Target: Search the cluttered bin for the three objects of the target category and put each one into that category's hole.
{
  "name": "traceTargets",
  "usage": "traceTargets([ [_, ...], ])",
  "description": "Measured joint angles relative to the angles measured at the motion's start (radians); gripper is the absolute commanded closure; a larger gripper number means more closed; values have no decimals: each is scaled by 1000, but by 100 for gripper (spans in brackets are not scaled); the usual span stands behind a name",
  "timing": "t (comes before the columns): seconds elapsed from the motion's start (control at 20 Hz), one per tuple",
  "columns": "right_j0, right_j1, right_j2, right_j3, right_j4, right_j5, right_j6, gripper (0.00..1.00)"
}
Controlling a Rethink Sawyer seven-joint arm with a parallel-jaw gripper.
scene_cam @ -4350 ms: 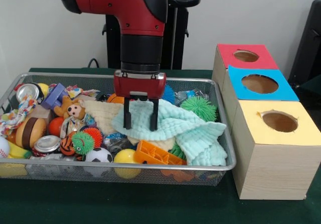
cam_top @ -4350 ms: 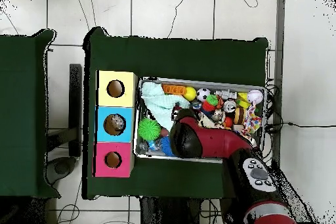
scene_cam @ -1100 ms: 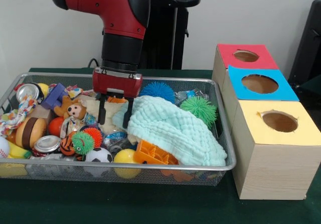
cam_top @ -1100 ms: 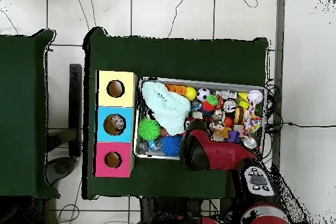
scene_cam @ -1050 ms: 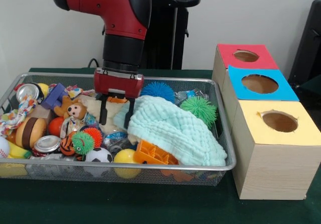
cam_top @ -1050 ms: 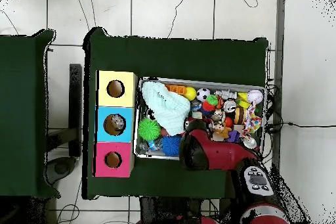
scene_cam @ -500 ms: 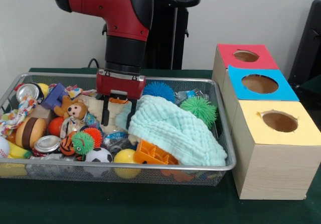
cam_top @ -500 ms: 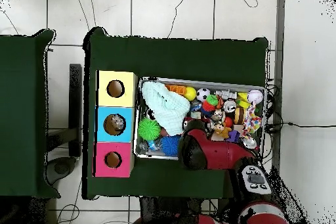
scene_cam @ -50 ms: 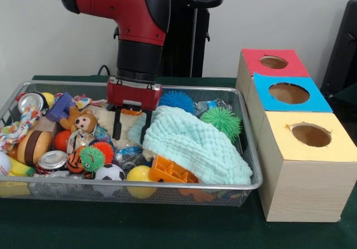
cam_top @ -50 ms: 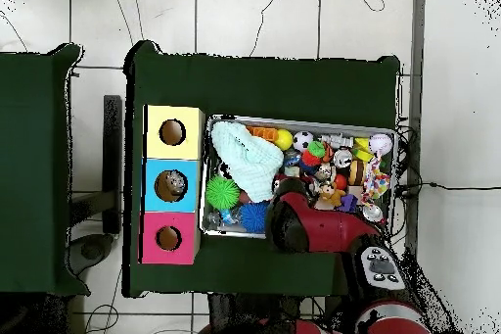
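My gripper (scene_cam @ -50 ms: 130, 135) hangs open in the wire bin (scene_cam @ -50 ms: 67, 83), fingers down over a cream cloth (scene_cam @ -50 ms: 129, 123), with nothing between them. Just to its right lies a bunched mint cloth (scene_cam @ -50 ms: 195, 148). A blue spiky ball (scene_cam @ -50 ms: 175, 100) and a green spiky ball (scene_cam @ -50 ms: 222, 120) sit behind the cloth. Right of the bin stand a red box (scene_cam @ -50 ms: 273, 63), a blue box (scene_cam @ -50 ms: 289, 94) and a yellow box (scene_cam @ -50 ms: 310, 135), each with a round hole on top. In the overhead view my arm (cam_top @ -50 ms: 313, 227) covers the gripper.
The bin's left half is packed with a plush monkey (scene_cam @ -50 ms: 83, 121), a soccer ball (scene_cam @ -50 ms: 110, 172), cans (scene_cam @ -50 ms: 52, 159) and small spiky balls (scene_cam @ -50 ms: 92, 157). In the overhead view something grey shows in the blue box's hole (cam_top @ -50 ms: 172, 185).
The mint cloth has been dragged into a heap on the right. The gripper moved left, then eased slightly right and lower; it has held still for the last half second.
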Motion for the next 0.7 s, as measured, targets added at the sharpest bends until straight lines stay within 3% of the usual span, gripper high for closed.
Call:
traceTargets([
  [0.7,-13,7,0,0,71,-31,0,0],
])
